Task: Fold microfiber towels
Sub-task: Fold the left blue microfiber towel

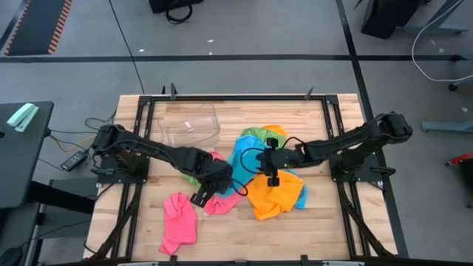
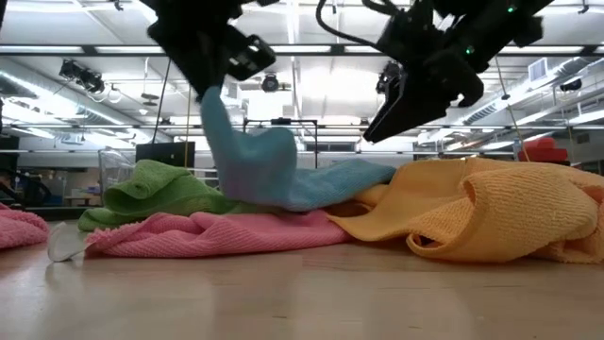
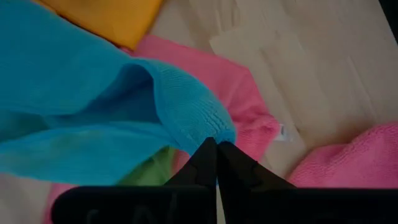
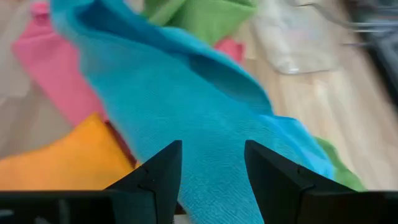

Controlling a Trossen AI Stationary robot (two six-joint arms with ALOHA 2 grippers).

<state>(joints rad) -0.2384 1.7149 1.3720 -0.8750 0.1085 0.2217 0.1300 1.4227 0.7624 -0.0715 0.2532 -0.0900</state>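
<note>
— Where was the blue towel (image 2: 255, 165)?

— Lifted at one corner above the pile in the middle of the table (image 1: 318, 222), over the pink towel (image 2: 208, 234). The left gripper (image 3: 216, 148) had its jaws pressed together on that corner.

— And the right gripper (image 4: 211, 163)?

— It hung over the blue cloth beside the orange towel (image 2: 491, 212), jaws spread, gripping nothing.

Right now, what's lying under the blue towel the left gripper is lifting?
Under the blue towel, pinched by the left gripper, lie a pink towel and a green towel. The orange towel sits beside it. Anything beneath the draped middle is hidden.
</note>
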